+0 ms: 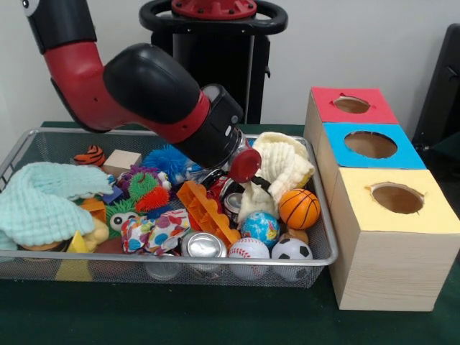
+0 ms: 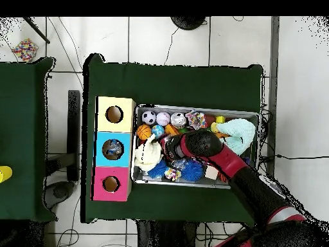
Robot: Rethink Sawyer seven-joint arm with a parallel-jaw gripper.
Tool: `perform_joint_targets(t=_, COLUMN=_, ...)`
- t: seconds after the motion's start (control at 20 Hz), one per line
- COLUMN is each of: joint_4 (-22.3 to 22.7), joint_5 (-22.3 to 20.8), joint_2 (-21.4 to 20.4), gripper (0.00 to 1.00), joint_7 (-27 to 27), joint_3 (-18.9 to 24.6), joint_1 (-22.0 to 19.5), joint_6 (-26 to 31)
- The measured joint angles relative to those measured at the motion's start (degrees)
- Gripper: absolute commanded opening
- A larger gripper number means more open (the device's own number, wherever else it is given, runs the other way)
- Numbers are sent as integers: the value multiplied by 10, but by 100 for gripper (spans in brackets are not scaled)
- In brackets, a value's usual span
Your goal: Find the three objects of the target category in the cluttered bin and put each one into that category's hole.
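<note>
The wire bin (image 1: 320, 237) is packed with toys, balls, cans and cloths. My gripper (image 1: 231, 184) is lowered into the half of the bin nearer the boxes, mostly hidden behind the black wrist, above a red and silver can (image 1: 228, 199) and next to a cream cloth (image 1: 286, 169). In the overhead view the gripper (image 2: 172, 148) sits between the cream cloth (image 2: 148, 153) and a blue spiky ball (image 2: 191, 170). Three wooden boxes stand beside the bin, each with a hole on top: red (image 1: 351, 105), blue (image 1: 370, 144), yellow (image 1: 397, 198).
A basketball (image 1: 299, 208), globe ball (image 1: 259, 227), baseball (image 1: 249, 250) and soccer ball (image 1: 291, 251) crowd the bin's corner nearest the boxes. A silver can (image 1: 203, 246), orange plastic toy (image 1: 207, 210), mint cloth (image 1: 43, 201) and wooden block (image 1: 122, 161) lie elsewhere in the bin.
</note>
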Motion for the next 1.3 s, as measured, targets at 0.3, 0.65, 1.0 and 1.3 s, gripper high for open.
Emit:
perform_joint_targets(t=0.3, joint_4=-19, joint_5=-46, joint_2=-47, gripper=100, joint_7=0, joint_3=-44, joint_1=69, joint_6=3)
perform_joint_targets(t=0.65, joint_4=-40, joint_5=-101, joint_2=-121, gripper=100, joint_7=0, joint_3=-108, joint_1=172, joint_6=47)
perform_joint_targets(t=1.0, joint_4=-57, joint_5=-111, joint_2=-162, gripper=100, joint_7=0, joint_3=-142, joint_1=209, joint_6=97)
perform_joint_targets(t=1.3, joint_4=-71, joint_5=-110, joint_2=-168, gripper=100, joint_7=0, joint_3=-161, joint_1=208, joint_6=118)
